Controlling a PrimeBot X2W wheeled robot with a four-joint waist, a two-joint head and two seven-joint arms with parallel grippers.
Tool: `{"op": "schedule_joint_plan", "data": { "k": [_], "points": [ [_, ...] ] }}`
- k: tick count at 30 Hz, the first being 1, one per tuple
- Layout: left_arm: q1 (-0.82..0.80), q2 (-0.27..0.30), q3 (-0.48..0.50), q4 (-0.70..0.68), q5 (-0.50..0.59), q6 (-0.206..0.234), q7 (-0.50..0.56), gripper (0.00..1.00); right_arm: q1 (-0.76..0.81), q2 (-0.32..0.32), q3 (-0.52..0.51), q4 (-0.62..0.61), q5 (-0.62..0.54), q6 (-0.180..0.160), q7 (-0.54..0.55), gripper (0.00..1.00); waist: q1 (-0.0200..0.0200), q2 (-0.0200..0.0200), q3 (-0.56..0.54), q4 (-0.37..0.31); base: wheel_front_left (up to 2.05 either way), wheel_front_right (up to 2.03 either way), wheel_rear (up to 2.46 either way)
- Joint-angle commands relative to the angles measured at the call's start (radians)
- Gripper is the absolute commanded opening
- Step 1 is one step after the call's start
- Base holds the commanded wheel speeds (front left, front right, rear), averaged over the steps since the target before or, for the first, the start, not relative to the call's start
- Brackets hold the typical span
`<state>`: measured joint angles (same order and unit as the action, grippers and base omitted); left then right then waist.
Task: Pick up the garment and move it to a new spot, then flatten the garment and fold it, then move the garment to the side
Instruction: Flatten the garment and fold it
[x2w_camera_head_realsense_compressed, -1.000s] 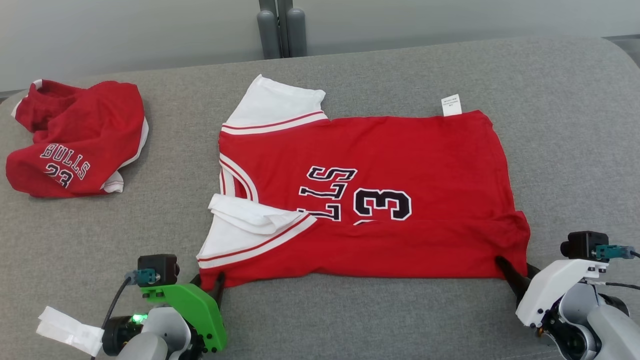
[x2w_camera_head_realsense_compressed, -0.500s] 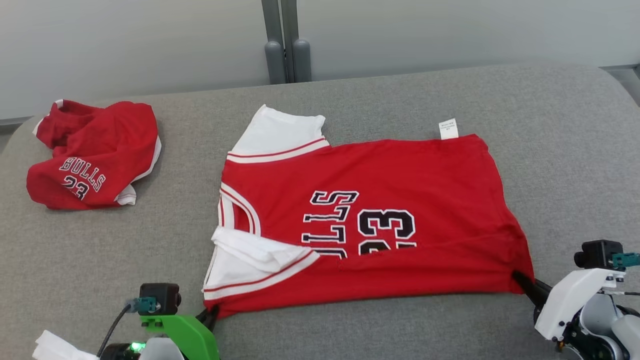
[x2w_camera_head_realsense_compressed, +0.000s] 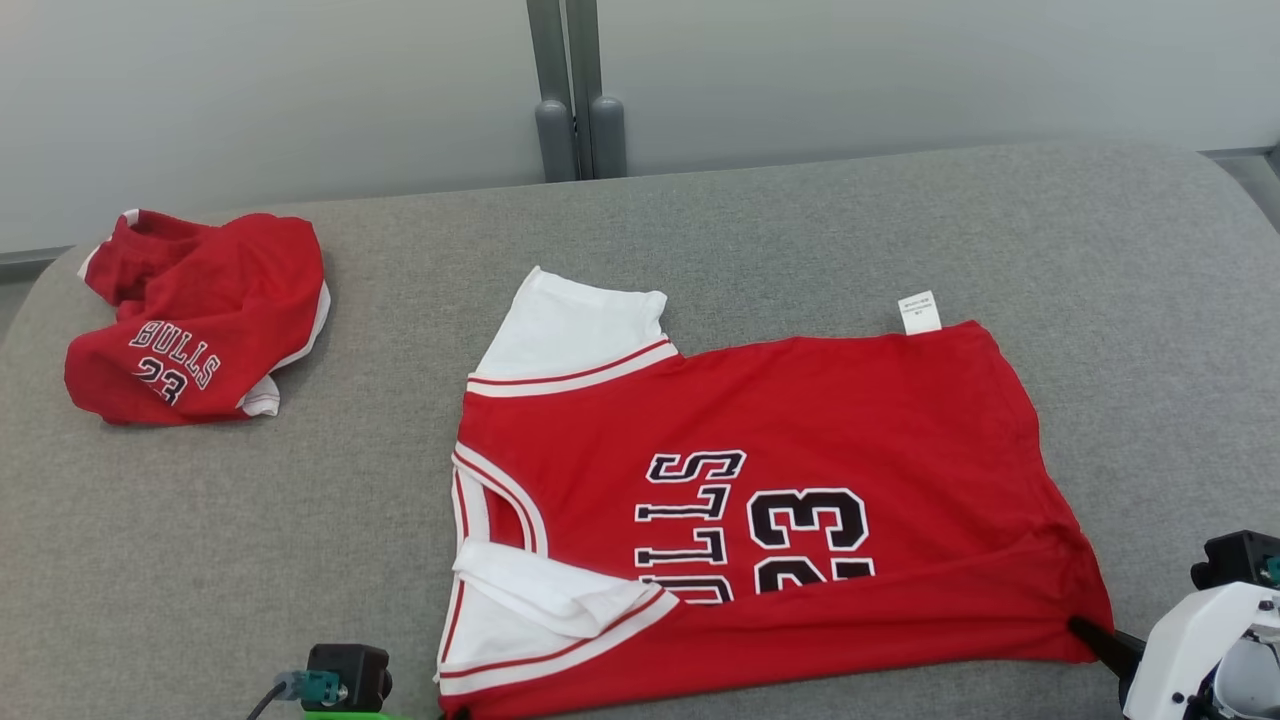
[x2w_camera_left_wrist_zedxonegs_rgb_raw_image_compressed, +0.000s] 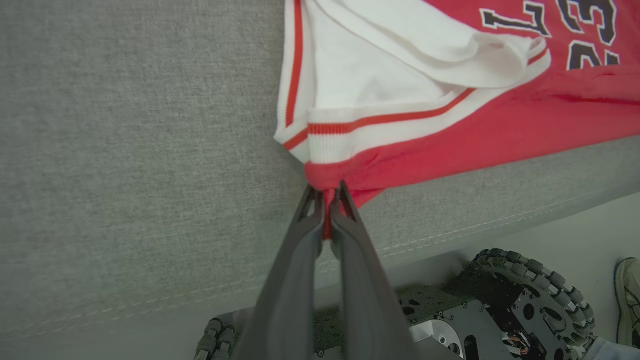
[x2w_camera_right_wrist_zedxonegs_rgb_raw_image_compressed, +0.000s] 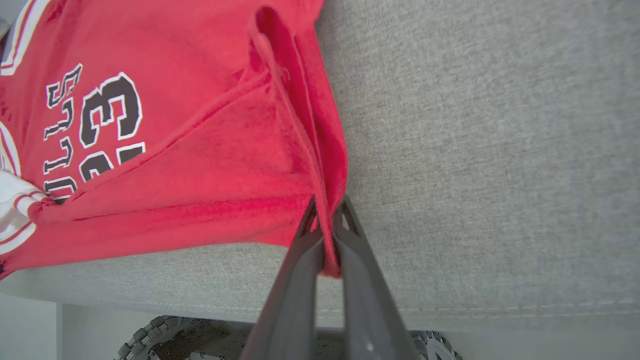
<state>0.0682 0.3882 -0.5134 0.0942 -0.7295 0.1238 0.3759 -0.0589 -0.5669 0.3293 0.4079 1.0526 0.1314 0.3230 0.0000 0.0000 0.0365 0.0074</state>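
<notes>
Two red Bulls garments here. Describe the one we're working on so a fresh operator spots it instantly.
On the grey padded surface, look centre, towards the near edge: a red jersey with white sleeves. Unlike the crumpled red garment at far left, it lies spread out, with a white label on its far edge and both near corners pinched by the left gripper and right gripper.

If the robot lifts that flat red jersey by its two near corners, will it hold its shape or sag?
Probably sags: the jersey bunches into creases where the right gripper pinches its corner. Likely light, as the left gripper grips just a thin pinch of hem. The folded white sleeve may flop loose.
</notes>
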Motion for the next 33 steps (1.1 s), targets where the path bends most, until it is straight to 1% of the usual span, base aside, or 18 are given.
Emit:
{"op": "schedule_joint_plan", "data": {
  "k": [1, 2, 3, 4, 5, 9, 13, 19, 23, 24, 27, 28, 33],
  "points": [
    [0.016, 0.009, 0.003, -0.009, -0.006, 0.009, 0.009, 0.00, 0.011, -0.003, -0.010, 0.000, -0.009, -0.001, 0.000, 0.02, 0.0000, 0.0000, 0.007, -0.002, 0.00, 0.00, 0.00],
    [0.019, 0.010, 0.001, -0.016, -0.008, 0.010, 0.015, 0.00, 0.009, -0.001, -0.016, 0.002, -0.013, -0.001, 0.000, 0.33, 0.0000, 0.0000, 0.010, -0.002, 0.00, 0.00, 0.00],
    [0.021, 0.011, 0.001, -0.020, -0.010, 0.013, 0.020, 0.08, 0.007, 0.001, -0.020, 0.003, -0.018, -0.001, 0.002, 0.70, 0.0000, 0.0000, 0.012, -0.003, 0.00, 0.00, 0.00],
    [0.022, 0.012, 0.002, -0.025, -0.013, 0.018, 0.025, 0.91, 0.006, 0.007, -0.027, 0.003, -0.017, -0.001, 0.005, 1.00, 0.0000, 0.0000, 0.014, -0.003, 0.00, 0.00, 0.00],
    [0.024, 0.013, 0.001, -0.027, -0.014, 0.020, 0.029, 1.00, 0.006, 0.010, -0.032, 0.003, -0.018, -0.001, 0.007, 1.00, 0.0000, 0.0000, 0.015, -0.004, 0.00, 0.00, 0.00],
    [0.019, 0.025, 0.003, -0.046, -0.001, 0.031, 0.034, 1.00, 0.014, 0.021, -0.051, -0.011, -0.019, -0.001, 0.017, 1.00, 0.0000, 0.0000, 0.015, -0.005, 0.00, 0.00, 0.00],
    [-0.003, 0.049, 0.015, -0.076, 0.014, 0.037, 0.035, 1.00, 0.030, 0.028, -0.096, -0.041, -0.010, -0.001, -0.005, 1.00, 0.0000, 0.0000, 0.014, -0.006, 0.00, 0.00, 0.00],
    [-0.089, 0.083, 0.067, -0.145, 0.045, 0.040, -0.019, 1.00, 0.033, 0.028, -0.162, -0.147, -0.009, 0.000, -0.065, 1.00, 0.0000, 0.0000, 0.042, -0.012, 0.00, 0.00, 0.00],
    [-0.197, 0.103, 0.090, -0.157, 0.071, 0.016, -0.027, 1.00, -0.022, 0.018, -0.201, -0.196, -0.042, 0.000, -0.100, 1.00, 0.0000, 0.0000, 0.085, -0.025, 0.00, 0.00, 0.00],
    [-0.232, 0.100, 0.094, -0.152, 0.058, 0.004, -0.015, 1.00, -0.043, 0.018, -0.210, -0.199, -0.056, 0.000, -0.108, 1.00, 0.0000, 0.0000, 0.101, -0.027, 0.00, 0.00, 0.00],
    [-0.346, 0.123, 0.098, -0.121, 0.067, -0.022, 0.031, 1.00, -0.116, 0.033, -0.242, -0.187, -0.077, 0.000, -0.135, 1.00, 0.0000, 0.0000, 0.146, -0.034, 0.00, 0.00, 0.00],
    [-0.390, 0.112, 0.097, -0.108, 0.050, -0.039, 0.048, 1.00, -0.144, 0.042, -0.243, -0.176, -0.078, 0.000, -0.128, 1.00, 0.0000, 0.0000, 0.164, -0.036, 0.00, 0.00, 0.00],
    [-0.602, 0.080, 0.069, -0.003, 0.024, -0.115, 0.133, 1.00, -0.291, 0.037, -0.241, -0.114, -0.108, 0.000, -0.097, 1.00, 0.0000, 0.0000, 0.246, -0.042, 0.00, 0.00, 0.00]
  ]
}}
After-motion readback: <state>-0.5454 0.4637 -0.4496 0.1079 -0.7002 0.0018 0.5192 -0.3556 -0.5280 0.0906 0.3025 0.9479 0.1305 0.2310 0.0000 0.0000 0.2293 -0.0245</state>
